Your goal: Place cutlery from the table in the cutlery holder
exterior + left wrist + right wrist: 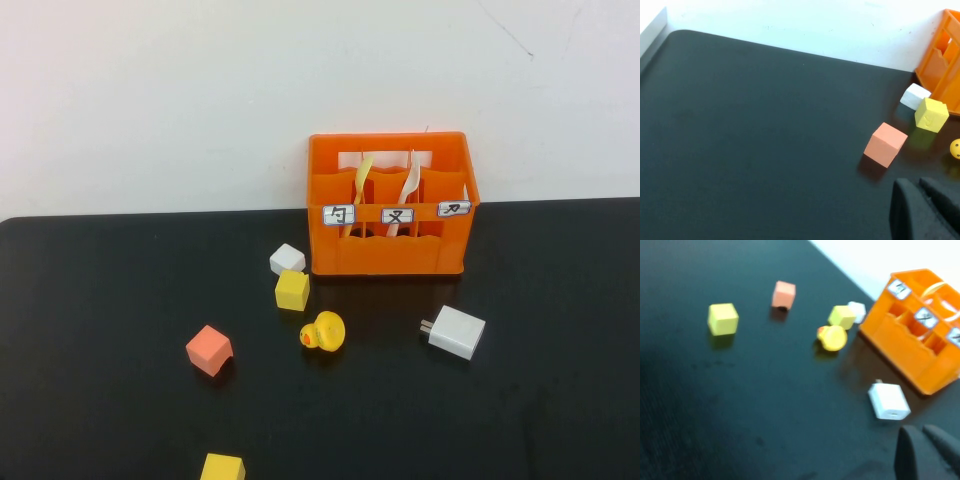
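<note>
The orange cutlery holder [390, 255] stands at the back of the black table [100, 300], against the white wall. A pale yellow spoon [363, 178] stands upright in its left compartment and a white fork [409, 182] in the middle one. No cutlery lies on the tabletop. Neither arm shows in the high view. In the left wrist view my left gripper [916, 186] is shut and empty, hanging over the table near a coral cube [885, 144]. My right gripper [921, 432] is shut and empty too, close to a white charger [889, 401] in front of the holder [905, 347].
Loose items lie in front of the holder: a white cube [287, 259], a yellow cube [292, 290], a yellow rubber duck [325, 332], a coral cube [209, 350], a white charger [456, 332] and another yellow cube [222, 468] at the front edge.
</note>
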